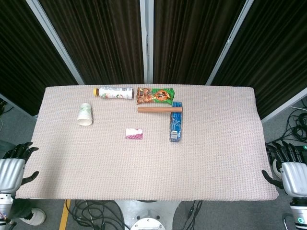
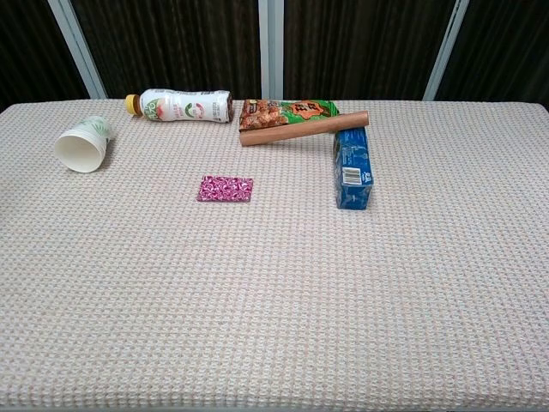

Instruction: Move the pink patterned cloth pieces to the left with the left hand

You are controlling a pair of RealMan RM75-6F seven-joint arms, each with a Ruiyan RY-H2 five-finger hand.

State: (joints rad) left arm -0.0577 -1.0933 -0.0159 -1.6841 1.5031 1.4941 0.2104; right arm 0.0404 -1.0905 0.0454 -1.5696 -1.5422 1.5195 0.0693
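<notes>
Pink cloth (image 2: 225, 189) lies flat mid-counter (image 2: 274, 300), untouched; left hand (image 1: 14, 163) and right hand (image 1: 288, 165) hang empty, fingers apart, at the counter's edges.

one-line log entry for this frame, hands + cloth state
left hand: open, off table edge | right hand: open, off table edge | pink patterned cloth: untouched, mid-table, right of tipped paper cup | move: not started

Even, bright overhead light, soft short shadows on the table (image 2: 274, 300), both views sharp, no glare
</notes>
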